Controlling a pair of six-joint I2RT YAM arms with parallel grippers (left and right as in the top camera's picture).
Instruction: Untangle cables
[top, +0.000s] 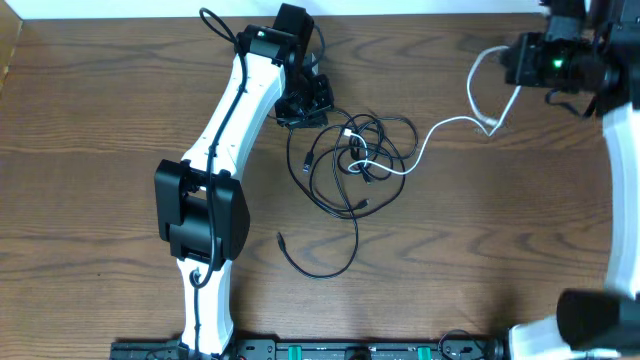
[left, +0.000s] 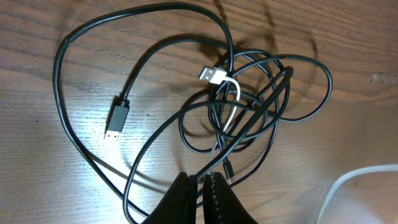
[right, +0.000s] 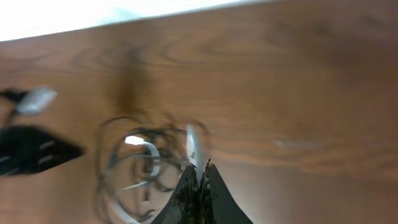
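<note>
Through heavy blur, the right gripper (right: 199, 168) has its fingers pressed together low in the middle, a white cable (right: 192, 143) seemingly pinched between the tips and rising beside a loose tangle of dark cables (right: 124, 168) on the brown wooden table (right: 298, 93), a dark shape (right: 31, 152) at left

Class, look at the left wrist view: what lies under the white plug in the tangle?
Black cables cross beneath the white plug, with the wooden table below. Where its white cable dips under the black loops, its path is hidden.
</note>
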